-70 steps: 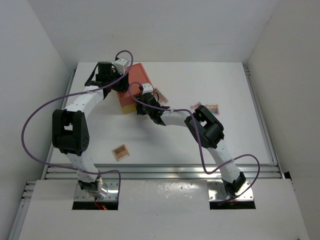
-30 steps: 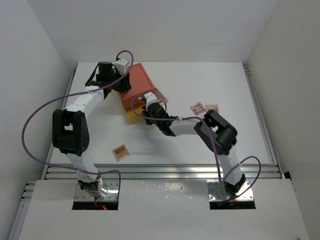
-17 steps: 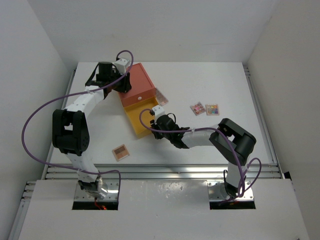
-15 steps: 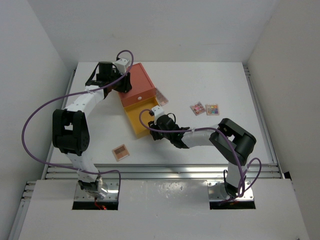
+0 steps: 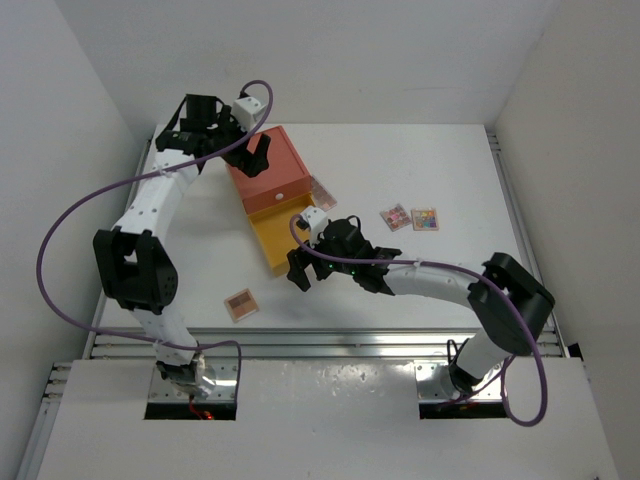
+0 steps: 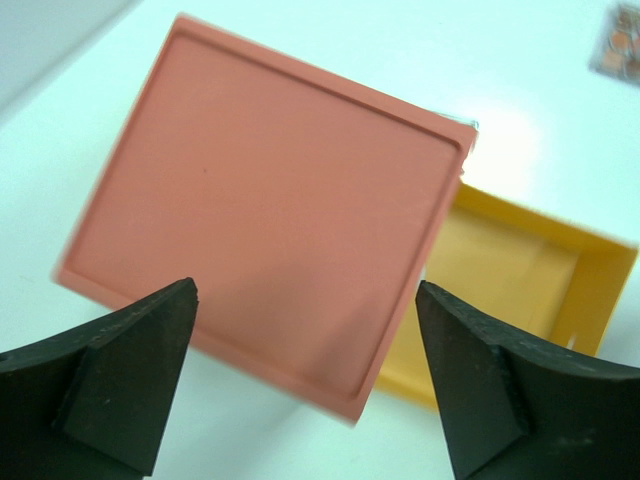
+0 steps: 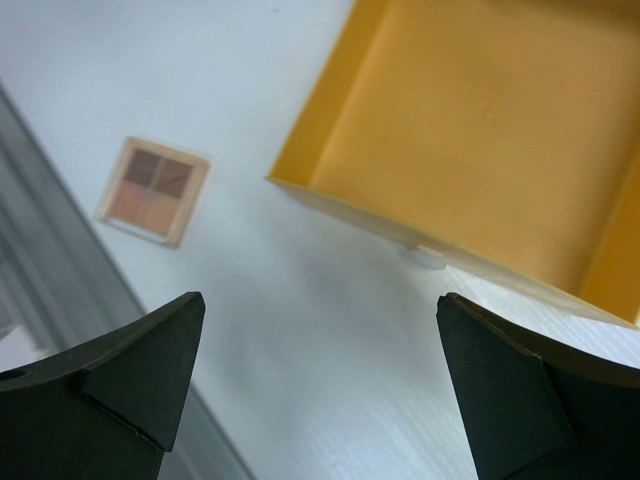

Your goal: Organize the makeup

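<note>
The makeup in view is several small square palettes. An orange-tan palette (image 5: 240, 303) (image 7: 153, 190) lies near the front left. Two multicoloured palettes (image 5: 396, 216) (image 5: 425, 218) lie to the right of centre, and another palette (image 5: 322, 192) peeks out beside the box. The orange-red drawer box (image 5: 268, 172) (image 6: 280, 230) has its yellow drawer (image 5: 280, 240) (image 7: 480, 130) pulled out and empty. My left gripper (image 5: 255, 153) (image 6: 305, 380) hovers open above the box's lid. My right gripper (image 5: 303, 268) (image 7: 320, 380) stands open just in front of the drawer's white knob (image 7: 422, 258), holding nothing. No sticks or brushes show.
The table (image 5: 420, 290) ends at a metal rail (image 5: 320, 343) along the near edge, seen close by as the grey rail (image 7: 60, 240) in the right wrist view. White walls close in the left, back and right sides.
The right gripper pulled the yellow drawer out, then let go of the knob and opened. The left gripper released the box, opened and rose above it.
</note>
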You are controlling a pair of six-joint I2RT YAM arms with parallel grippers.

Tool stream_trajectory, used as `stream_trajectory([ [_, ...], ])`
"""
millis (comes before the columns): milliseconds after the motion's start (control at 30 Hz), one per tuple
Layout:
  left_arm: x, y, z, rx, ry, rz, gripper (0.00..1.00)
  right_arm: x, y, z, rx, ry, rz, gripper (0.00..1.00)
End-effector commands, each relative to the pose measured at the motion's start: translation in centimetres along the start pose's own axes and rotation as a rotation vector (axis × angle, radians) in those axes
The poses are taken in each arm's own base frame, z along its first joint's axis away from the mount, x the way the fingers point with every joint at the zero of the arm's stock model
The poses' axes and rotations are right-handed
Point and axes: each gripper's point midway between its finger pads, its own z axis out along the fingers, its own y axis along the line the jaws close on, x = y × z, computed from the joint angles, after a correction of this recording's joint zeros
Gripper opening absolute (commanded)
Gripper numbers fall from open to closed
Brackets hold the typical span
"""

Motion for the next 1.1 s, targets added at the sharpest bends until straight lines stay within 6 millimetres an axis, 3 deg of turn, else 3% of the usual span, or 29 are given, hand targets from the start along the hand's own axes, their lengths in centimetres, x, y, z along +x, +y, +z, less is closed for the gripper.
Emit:
stream_trajectory([
  [0,-4.6,-2.9,-7.0,0.072,-0.103,0.324,1.0,-1.1,2.1,-2.8,-0.088,0.015,-0.024,0.99],
  [67,-3.2,-4.6,-9.0,0.118,-0.084,0.41,1.0,-0.7,1.2,-4.8,-0.037,0.043,-0.024,0.99],
  [100,-3.6,-5.6,-11.6,0.109,-0.113,0.523,1.0,-0.8,1.0,-5.6,-0.019,0.045,-0.022,0.99],
  [200,3.3,-7.9,-12.9,0.181,0.03,0.552,1.0,0.4,-0.1,-7.4,0.03,0.056,-0.047,0.99],
  [267,10.1,-10.6,-14.2,0.281,0.177,0.504,1.0,1.3,-1.1,-8.3,0.074,0.055,-0.06,0.99],
  [333,14.1,-12.9,-14.7,0.361,0.26,0.482,1.0,1.9,-1.4,-8.8,0.094,0.06,-0.064,0.99],
  [367,17.2,-14.2,-14.8,0.385,0.307,0.447,1.0,2.2,-1.6,-8.9,0.101,0.066,-0.053,0.99],
  [467,20.9,-14.5,-13.7,0.249,0.357,0.298,1.0,2.8,-1.6,-9.2,0.106,0.071,-0.047,0.99],
  [633,23.3,-16.7,-13.0,0.261,0.37,0.266,1.0,3.3,-1.4,-9.2,0.095,0.091,-0.041,0.99],
  [733,25.8,-18.0,-12.3,0.31,0.417,0.297,1.0,3.5,-1.4,-9.1,0.091,0.103,-0.045,0.99],
  [867,28.8,-17.5,-11.2,0.317,0.541,0.356,1.0,3.6,-1.5,-9.0,0.09,0.12,-0.045,0.99],
  [933,28.5,-16.9,-10.5,0.31,0.51,0.423,1.0,3.8,-1.3,-9.0,0.088,0.126,-0.043,0.99],
  [1067,27.0,-14.8,-10.2,0.371,0.413,0.787,1.0,4.2,-1.4,-9.1,0.094,0.141,-0.038,0.99],
])
